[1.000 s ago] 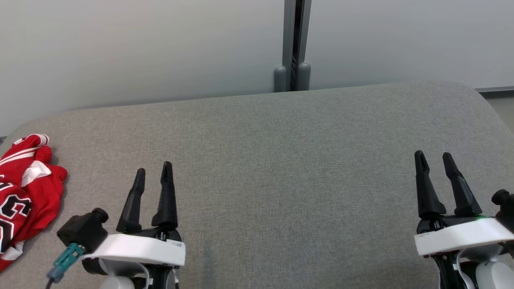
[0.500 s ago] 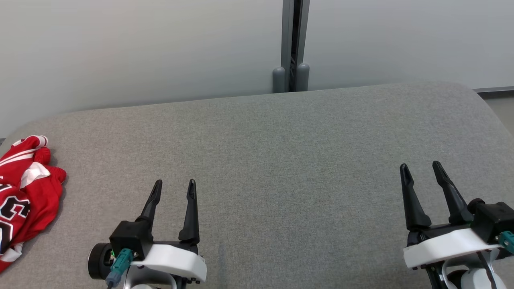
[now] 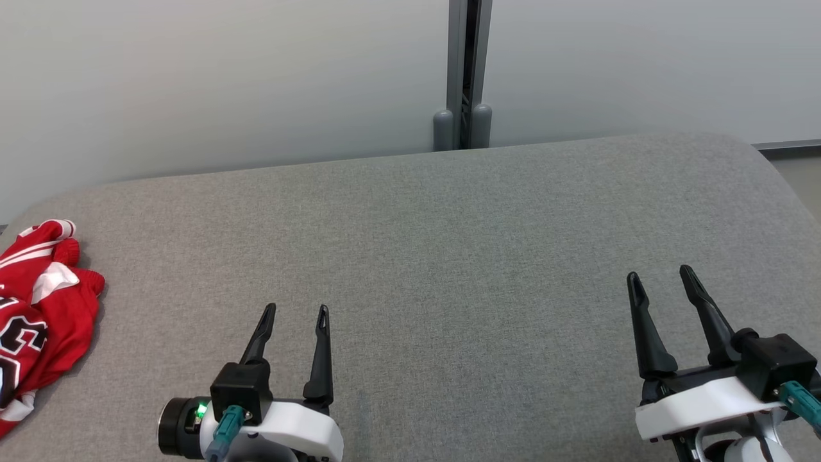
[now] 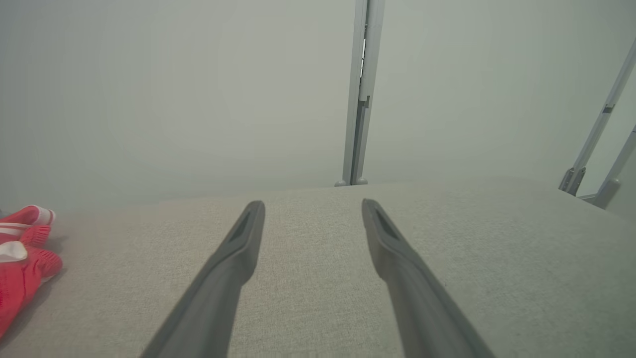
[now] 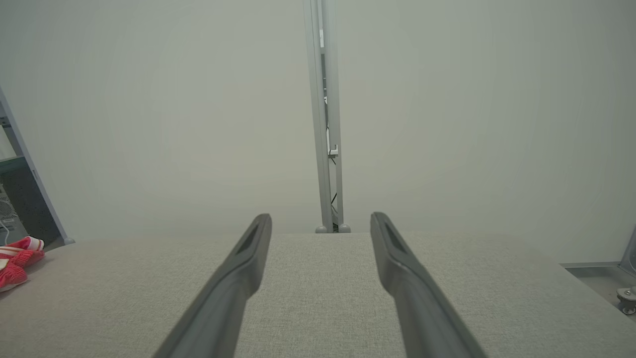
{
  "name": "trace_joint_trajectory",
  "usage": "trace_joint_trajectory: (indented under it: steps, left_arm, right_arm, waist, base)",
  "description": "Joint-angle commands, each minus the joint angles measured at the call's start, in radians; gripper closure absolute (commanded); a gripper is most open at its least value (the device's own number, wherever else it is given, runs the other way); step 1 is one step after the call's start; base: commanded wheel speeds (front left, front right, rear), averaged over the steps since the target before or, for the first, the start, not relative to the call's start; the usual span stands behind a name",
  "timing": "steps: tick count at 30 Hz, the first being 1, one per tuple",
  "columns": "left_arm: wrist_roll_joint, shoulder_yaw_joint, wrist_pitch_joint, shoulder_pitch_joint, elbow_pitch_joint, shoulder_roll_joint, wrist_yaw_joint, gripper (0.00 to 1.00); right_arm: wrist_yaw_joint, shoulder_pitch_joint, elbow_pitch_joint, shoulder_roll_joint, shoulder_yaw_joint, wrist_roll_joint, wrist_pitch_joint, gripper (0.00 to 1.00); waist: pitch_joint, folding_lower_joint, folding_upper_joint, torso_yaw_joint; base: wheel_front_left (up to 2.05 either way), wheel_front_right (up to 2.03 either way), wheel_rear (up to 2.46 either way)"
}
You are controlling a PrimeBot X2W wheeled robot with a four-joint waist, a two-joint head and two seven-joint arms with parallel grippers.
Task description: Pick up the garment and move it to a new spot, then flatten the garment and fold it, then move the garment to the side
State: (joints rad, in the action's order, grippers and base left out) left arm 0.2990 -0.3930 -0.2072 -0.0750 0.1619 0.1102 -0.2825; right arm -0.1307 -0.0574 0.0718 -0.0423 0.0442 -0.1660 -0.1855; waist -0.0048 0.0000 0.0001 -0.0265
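We are holding our left gripper [image 3: 296, 308] and right gripper [image 3: 660, 273] spread; the garment [image 3: 38, 321] is lying well left of both

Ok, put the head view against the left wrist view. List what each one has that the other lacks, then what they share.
Head view's extras: the right gripper, open over the grey cushioned surface, and the black-and-white number on the red jersey.
Left wrist view's extras: two slanted metal struts at its right edge.
Shared: the left gripper, open and empty; the jersey, crumpled at the surface's left end; the grey post against the pale wall.
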Motion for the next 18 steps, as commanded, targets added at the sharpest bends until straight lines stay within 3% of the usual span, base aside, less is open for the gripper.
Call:
trace_joint_trajectory:
  steps: [1, 9, 18]
  left_arm:
    - [-0.011, -0.002, -0.008, -0.023, 0.001, 0.003, 0.0, 0.0]
    - [-0.025, 0.021, -0.024, -0.016, 0.028, -0.021, 0.018, 0.0]
    - [-0.067, 0.054, -0.037, 0.003, 0.056, -0.042, 0.009, 0.0]
  right_arm:
    - [0.0, 0.001, -0.006, -0.009, 0.002, 0.022, -0.009, 0.0]
    - [0.0, 0.006, 0.02, -0.01, -0.013, -0.001, -0.032, 0.0]
    - [0.0, 0.006, 0.042, -0.01, -0.02, 0.028, -0.051, 0.0]
  waist:
    - [-0.001, 0.0, -0.0001, 0.0]
    - [-0.006, 0.0, -0.0001, 0.0]
    - [-0.008, 0.0, -0.0001, -0.003]
  base:
    - [0.0, 0.0, 0.0]
    - [0.0, 0.0, 0.0]
    - [0.0, 0.0, 0.0]
